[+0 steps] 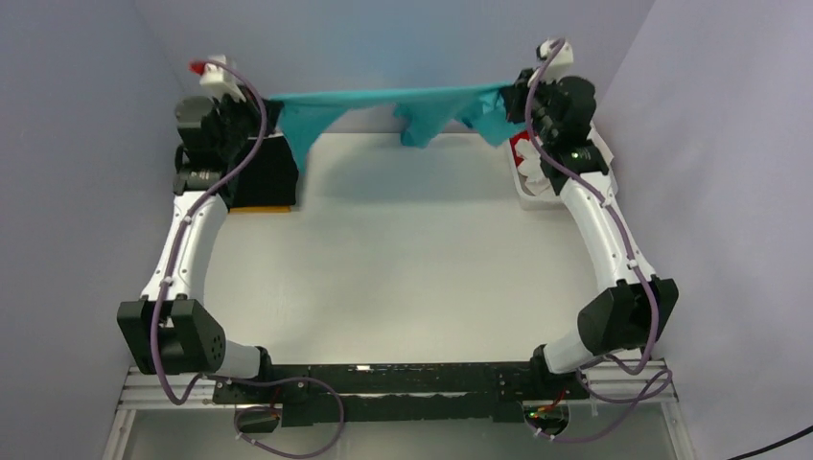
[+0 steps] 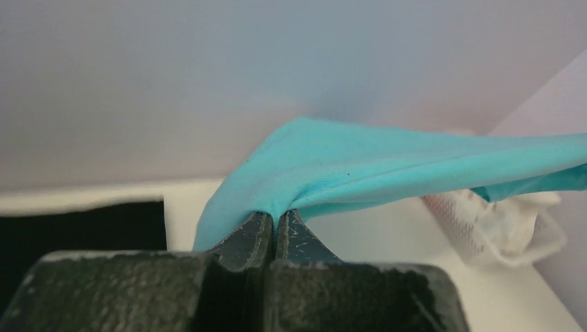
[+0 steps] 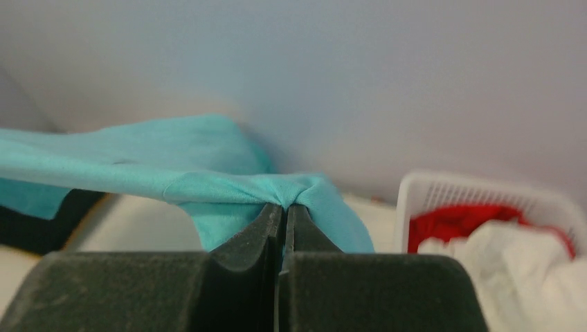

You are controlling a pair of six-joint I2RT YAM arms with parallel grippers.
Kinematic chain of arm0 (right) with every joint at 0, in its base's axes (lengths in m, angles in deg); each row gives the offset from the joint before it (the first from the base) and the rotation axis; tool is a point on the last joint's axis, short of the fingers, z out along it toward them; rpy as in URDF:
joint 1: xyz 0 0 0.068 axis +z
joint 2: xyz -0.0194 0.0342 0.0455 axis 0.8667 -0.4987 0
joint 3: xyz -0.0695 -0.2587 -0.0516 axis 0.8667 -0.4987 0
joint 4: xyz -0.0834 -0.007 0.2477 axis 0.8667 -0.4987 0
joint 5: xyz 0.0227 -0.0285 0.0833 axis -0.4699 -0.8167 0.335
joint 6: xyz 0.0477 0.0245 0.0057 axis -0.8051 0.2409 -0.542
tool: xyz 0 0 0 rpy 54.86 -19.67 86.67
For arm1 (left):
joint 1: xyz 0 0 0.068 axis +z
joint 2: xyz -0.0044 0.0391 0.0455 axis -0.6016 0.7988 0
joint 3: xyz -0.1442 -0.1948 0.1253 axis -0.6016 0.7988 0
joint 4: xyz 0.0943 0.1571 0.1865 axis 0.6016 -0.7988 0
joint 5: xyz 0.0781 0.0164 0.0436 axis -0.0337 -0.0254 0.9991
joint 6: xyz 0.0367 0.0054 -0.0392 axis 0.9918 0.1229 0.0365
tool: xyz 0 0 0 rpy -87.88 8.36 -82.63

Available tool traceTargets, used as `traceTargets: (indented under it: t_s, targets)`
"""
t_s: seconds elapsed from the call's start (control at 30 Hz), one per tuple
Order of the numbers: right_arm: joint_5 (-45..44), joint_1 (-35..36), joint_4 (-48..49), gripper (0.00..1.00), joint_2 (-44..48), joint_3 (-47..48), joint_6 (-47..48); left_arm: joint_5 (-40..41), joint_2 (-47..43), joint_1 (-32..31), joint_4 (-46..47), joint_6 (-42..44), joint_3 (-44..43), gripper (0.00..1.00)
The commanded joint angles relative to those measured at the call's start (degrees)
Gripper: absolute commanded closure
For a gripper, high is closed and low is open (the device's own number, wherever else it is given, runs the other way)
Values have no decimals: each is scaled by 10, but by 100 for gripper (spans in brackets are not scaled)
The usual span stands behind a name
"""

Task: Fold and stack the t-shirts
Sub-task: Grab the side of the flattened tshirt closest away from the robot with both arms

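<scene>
A turquoise t-shirt [image 1: 383, 102] hangs stretched in the air across the far end of the table, between my two grippers. My left gripper [image 1: 261, 103] is shut on its left end; the left wrist view shows the cloth [image 2: 360, 169] pinched between the closed tips of that gripper [image 2: 277, 216]. My right gripper [image 1: 518, 96] is shut on its right end, and the right wrist view shows that gripper [image 3: 284, 207] clamped on the bunched cloth [image 3: 208, 180]. A black t-shirt [image 1: 261, 172] lies folded at the far left, with an orange-yellow edge [image 1: 261, 208] under it.
A white lattice basket [image 1: 537, 187] stands at the far right under my right arm; it holds a red shirt [image 3: 457, 221] and a white shirt [image 3: 512, 270]. It also shows in the left wrist view [image 2: 498, 228]. Purple-grey walls close in the back and sides.
</scene>
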Motion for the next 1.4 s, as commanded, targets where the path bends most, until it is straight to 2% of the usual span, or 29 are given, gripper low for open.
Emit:
traceTargets:
  t_s: [0.0, 0.17, 0.37, 0.5, 0.63, 0.9, 1.03, 1.07, 1.1, 1.17, 1.2, 1.23, 1.27, 1.3, 1.33, 1.37]
  targets:
    - [15, -3, 8, 100, 42, -142, -11, -34, -9, 12, 45, 18, 134, 100]
    - [17, 11, -57, 100, 58, -261, -14, -105, 9, 10, 97, -32, 280, 100]
    - [2, 16, -98, 100, 85, -361, -60, -104, 27, 1, 98, -92, 387, 100]
    - [15, 18, -136, 100, 96, -387, -95, -33, 7, -18, 50, -104, 448, 100]
    - [43, 29, -188, 99, 100, -409, -106, -10, -9, -51, 20, -128, 489, 100]
    - [-28, 47, -368, 95, 78, -404, -140, 102, -57, -81, -175, -164, 476, 100]
    - [-72, 74, -433, 91, 50, -397, -148, 140, -57, -83, -282, -172, 463, 100]
    - [-83, 81, -445, 87, 43, -400, -154, 151, -58, -83, -304, -174, 462, 99]
    - [-85, 87, -458, 81, 39, -403, -160, 162, -62, -84, -322, -174, 464, 96]
    - [-80, 104, -482, 61, 36, -409, -162, 186, -73, -86, -351, -175, 467, 81]
    - [-78, 112, -498, 54, 38, -412, -164, 199, -83, -87, -369, -177, 469, 70]
    - [-78, 117, -508, 52, 44, -414, -166, 200, -92, -88, -381, -180, 470, 59]
    - [-85, 120, -520, 49, 52, -415, -170, 201, -102, -92, -392, -186, 470, 42]
    - [-88, 122, -528, 42, 62, -413, -173, 209, -116, -98, -399, -193, 472, 26]
    - [-96, 122, -532, 31, 74, -408, -174, 224, -128, -104, -404, -197, 471, 5]
    - [-109, 122, -529, 18, 85, -404, -173, 234, -142, -109, -410, -200, 468, 1]
